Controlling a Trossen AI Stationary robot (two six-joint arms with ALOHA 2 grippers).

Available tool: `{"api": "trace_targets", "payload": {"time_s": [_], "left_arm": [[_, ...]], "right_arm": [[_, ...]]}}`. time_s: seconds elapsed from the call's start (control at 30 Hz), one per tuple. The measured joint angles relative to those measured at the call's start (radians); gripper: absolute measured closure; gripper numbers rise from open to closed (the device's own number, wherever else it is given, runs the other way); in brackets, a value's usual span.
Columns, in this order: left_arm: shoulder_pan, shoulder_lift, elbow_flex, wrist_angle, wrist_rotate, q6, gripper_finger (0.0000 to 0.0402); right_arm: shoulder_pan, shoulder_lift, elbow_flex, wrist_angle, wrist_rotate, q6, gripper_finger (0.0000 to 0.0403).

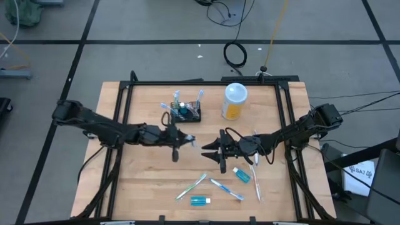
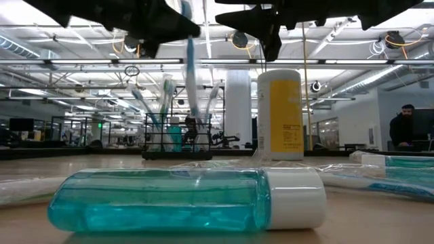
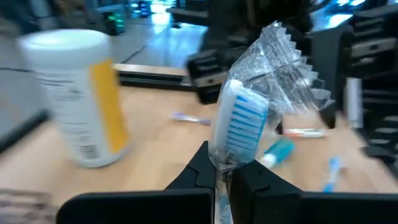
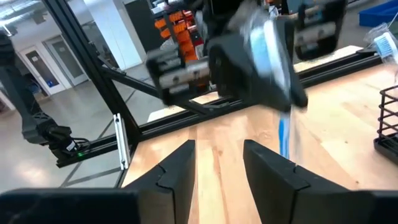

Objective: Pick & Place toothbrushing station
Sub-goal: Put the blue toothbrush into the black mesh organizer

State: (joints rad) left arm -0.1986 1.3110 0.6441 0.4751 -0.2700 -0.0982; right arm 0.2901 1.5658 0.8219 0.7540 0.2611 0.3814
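Left pincer (image 1: pixel 177 140) hangs mid-worktop, clamped tight on a blue-bristled toothbrush in crinkly clear wrapper (image 3: pixel 239 124), head up. Facing it from the right, the right pincer (image 1: pixel 209 148) has its jaws parted and nothing between them. The small black slatted toothbrushing station (image 1: pixel 187 112) stands at the far side, left of the tall white-lidded yellow container (image 1: pixel 234 101), with 3 or so brushes already standing in it. To do this well, I'd say: carry the brush over the station, keep it upright, lower it into a free slot, then release.
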Motion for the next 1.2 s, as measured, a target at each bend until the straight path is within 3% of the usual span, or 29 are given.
{"api": "trace_targets", "payload": {"time_s": [0.23, 0.33, 0.47, 0.67, 1.2], "left_arm": [[0.003, -0.171, 0.000, -0.084, -0.360, 0.169, 0.0392], [0.030, -0.213, 0.000, -0.078, -0.435, 0.230, 0.0394], [0.110, -0.235, 0.000, -0.103, -0.464, 0.245, 0.0384], [0.223, -0.205, 0.000, -0.191, -0.464, 0.151, 0.0394], [0.223, -0.190, -0.001, -0.343, -0.530, -0.062, 0.0380]], "right_arm": [[0.000, 0.000, 0.000, -0.035, 0.001, -0.002, 0.0267], [0.000, 0.000, 0.000, -0.044, 0.002, -0.002, 0.0267], [-0.001, -0.001, 0.000, -0.052, 0.002, -0.002, 0.0266], [-0.001, -0.001, 0.000, -0.051, 0.002, -0.001, 0.0268], [-0.002, -0.001, 0.000, -0.057, 0.000, -0.001, 0.0266]]}}
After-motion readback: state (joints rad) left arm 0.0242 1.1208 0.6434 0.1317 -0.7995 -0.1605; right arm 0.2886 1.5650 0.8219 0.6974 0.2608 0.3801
